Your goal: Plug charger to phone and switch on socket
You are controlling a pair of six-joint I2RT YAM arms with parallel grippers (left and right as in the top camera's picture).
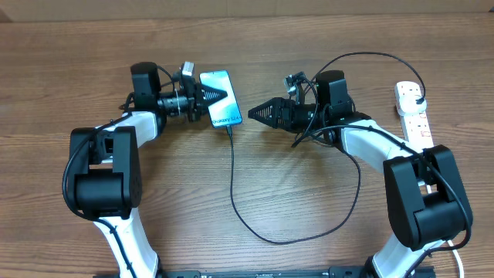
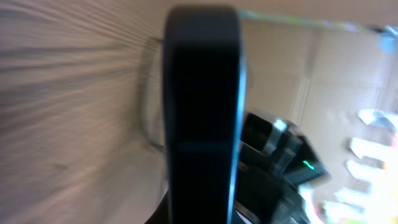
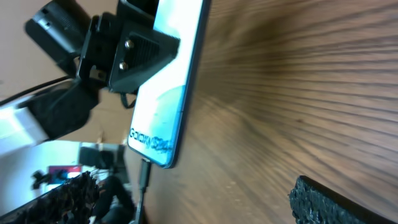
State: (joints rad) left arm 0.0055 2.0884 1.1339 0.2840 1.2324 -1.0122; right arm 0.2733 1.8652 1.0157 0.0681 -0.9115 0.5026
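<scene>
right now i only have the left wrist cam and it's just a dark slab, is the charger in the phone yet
Observer: It looks so. In the right wrist view the charger has its tip in the short edge of the phone.
Operator: where's my right gripper
Observer: The right gripper sits just right of the phone with nothing in it.
Operator: and the socket
Observer: The socket lies at the far right with a white plug in it. Its switches are too small to read.
</scene>
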